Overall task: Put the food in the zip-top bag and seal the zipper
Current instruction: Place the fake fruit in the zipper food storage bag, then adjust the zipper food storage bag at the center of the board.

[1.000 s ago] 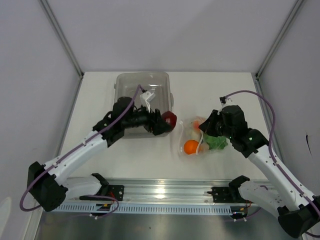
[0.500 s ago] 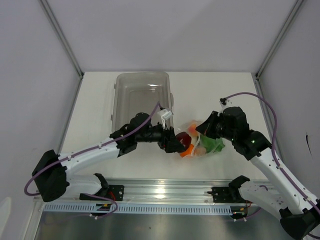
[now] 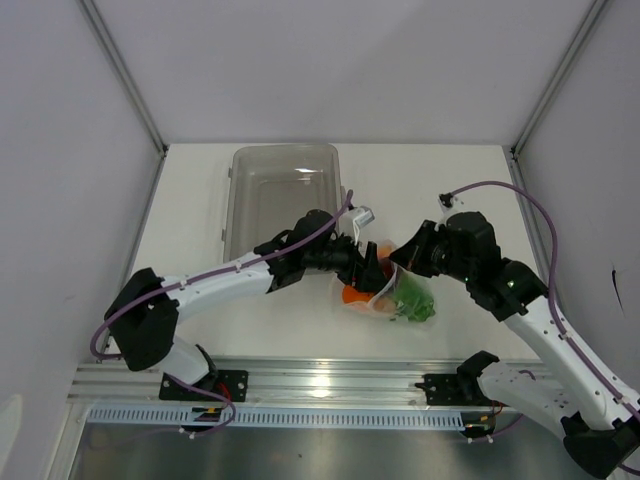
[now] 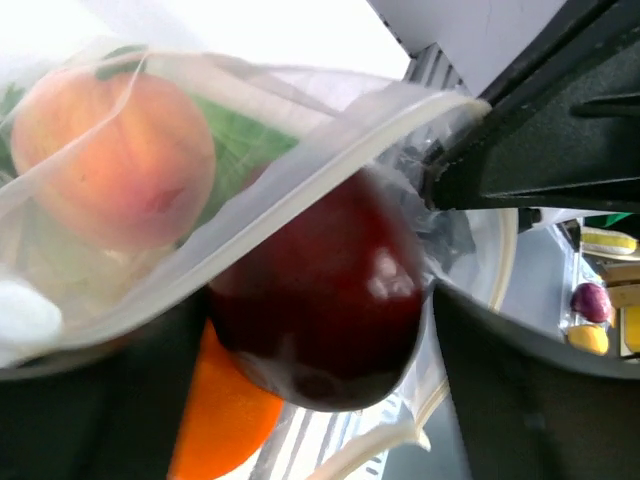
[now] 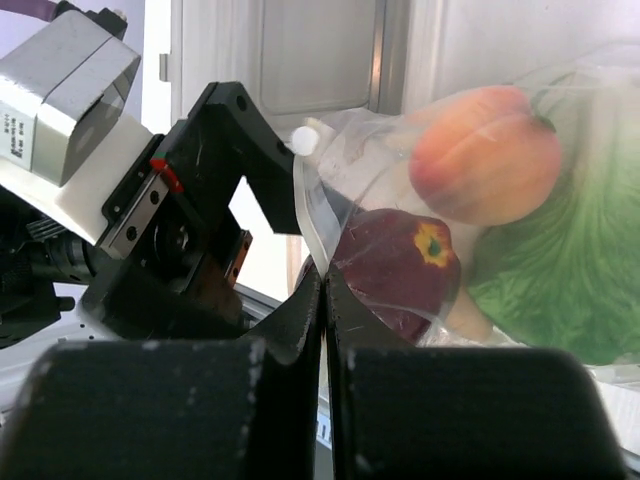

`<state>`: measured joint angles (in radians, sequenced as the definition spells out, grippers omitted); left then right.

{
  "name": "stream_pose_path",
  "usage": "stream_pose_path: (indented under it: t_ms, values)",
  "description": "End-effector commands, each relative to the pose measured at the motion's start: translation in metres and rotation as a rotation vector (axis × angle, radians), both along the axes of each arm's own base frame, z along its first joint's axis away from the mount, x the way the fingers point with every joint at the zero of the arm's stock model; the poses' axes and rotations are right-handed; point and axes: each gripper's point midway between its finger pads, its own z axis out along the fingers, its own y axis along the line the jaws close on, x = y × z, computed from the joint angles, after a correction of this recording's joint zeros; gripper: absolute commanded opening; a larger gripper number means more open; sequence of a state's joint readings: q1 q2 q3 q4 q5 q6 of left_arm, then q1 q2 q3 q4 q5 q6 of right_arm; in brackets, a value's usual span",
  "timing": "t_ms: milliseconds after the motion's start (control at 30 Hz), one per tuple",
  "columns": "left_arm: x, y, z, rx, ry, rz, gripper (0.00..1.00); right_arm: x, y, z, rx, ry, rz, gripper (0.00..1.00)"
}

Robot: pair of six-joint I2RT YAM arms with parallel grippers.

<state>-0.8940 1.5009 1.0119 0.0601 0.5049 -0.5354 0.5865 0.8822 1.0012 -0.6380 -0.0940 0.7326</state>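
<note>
Grey translucent tray stands at the left rear. Just right of it the left gripper, jaws spread wide around the dark red bulb, has let it go inside the mouth of the zip-top bag, right of centre. The right gripper, clamped flat on the bag's upper lip, holds that mouth up. Done well, the bulb should pass deep beyond the zipper, with the lip kept raised. The left wrist view alone shows the rim crossing the bulb, with the orange beneath. The right wrist view alone shows the pinch itself, with the peach-coloured fruit and green lettuce behind the film.
</note>
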Motion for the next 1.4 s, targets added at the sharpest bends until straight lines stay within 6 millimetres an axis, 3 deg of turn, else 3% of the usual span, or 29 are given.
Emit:
stream_pose_path:
  t_ms: [0,67,100,167,200,233,300,333,467,500,567,833,1067,1167,1300,1367]
  values:
    - [-0.005,-0.010,0.028,-0.091,-0.047,-0.041,0.99,0.002,-0.004,0.034,0.028,-0.080,-0.022,0.00]
    - [-0.007,-0.004,0.031,-0.102,-0.083,-0.036,0.99,0.001,-0.009,0.037,0.013,-0.093,-0.031,0.00]
    - [-0.009,0.001,0.023,-0.086,-0.085,-0.028,0.99,0.001,-0.012,0.037,0.003,-0.095,-0.043,0.00]
    - [-0.010,0.010,0.036,-0.113,-0.144,-0.003,1.00,0.000,-0.015,0.040,-0.005,-0.107,-0.048,0.00]
    - [-0.013,0.018,0.026,-0.098,-0.147,0.007,0.99,0.000,-0.016,0.039,-0.011,-0.105,-0.050,0.00]
    - [-0.014,0.025,0.042,-0.131,-0.191,0.022,0.99,-0.001,-0.017,0.039,-0.014,-0.107,-0.050,0.00]
    - [-0.018,0.038,0.045,-0.138,-0.243,0.042,1.00,-0.002,-0.018,0.038,-0.018,-0.106,-0.048,0.00]
    - [-0.016,0.050,0.057,-0.153,-0.285,0.099,0.99,-0.002,-0.018,0.037,-0.022,-0.101,-0.046,0.00]
    - [-0.004,0.085,0.046,-0.079,-0.320,0.271,1.00,-0.007,-0.018,0.036,-0.023,-0.095,-0.030,0.00]
    - [-0.004,0.092,0.052,-0.084,-0.333,0.297,0.99,-0.007,-0.018,0.035,-0.023,-0.095,-0.030,0.00]
    - [-0.002,0.099,0.042,-0.032,-0.332,0.314,1.00,-0.009,-0.018,0.035,-0.021,-0.096,-0.027,0.00]
    - [-0.003,0.090,-0.022,0.152,-0.194,0.274,0.99,-0.015,-0.020,0.036,-0.020,-0.100,-0.008,0.00]
    - [0.005,0.075,-0.045,0.198,-0.179,0.261,1.00,-0.020,-0.026,0.036,-0.034,-0.106,-0.016,0.00]
    - [0.002,0.065,-0.046,0.192,-0.149,0.220,0.91,-0.021,-0.030,0.033,-0.052,-0.099,-0.026,0.00]
    - [-0.008,0.048,-0.034,0.110,-0.114,0.144,0.57,-0.022,-0.035,0.029,-0.078,-0.096,-0.035,0.00]
    - [-0.014,0.043,-0.029,0.079,-0.092,0.111,0.48,-0.021,-0.036,0.027,-0.088,-0.095,-0.040,0.00]
